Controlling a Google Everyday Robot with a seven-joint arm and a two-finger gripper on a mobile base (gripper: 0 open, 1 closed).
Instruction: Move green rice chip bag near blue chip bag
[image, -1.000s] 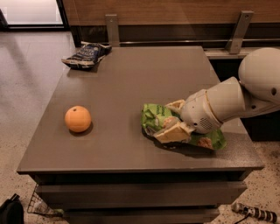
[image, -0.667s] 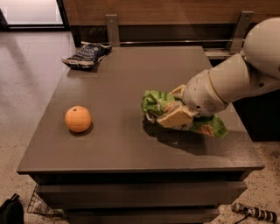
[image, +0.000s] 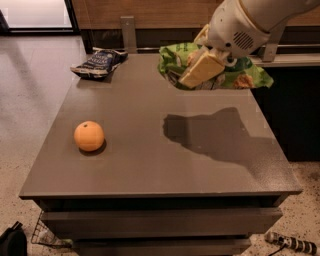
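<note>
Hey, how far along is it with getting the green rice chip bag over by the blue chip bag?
Done: the end effector is shut on the green rice chip bag and holds it in the air above the far right side of the table. In hand: the carry. Left: cross to the blue chip bag at the far left corner and set it down nearby.

arm (image: 260, 17): from upper right | gripper (image: 199, 64): aloft, top centre-right | fingers (image: 204, 69): clamped on green rice chip bag (image: 250, 75)
</note>
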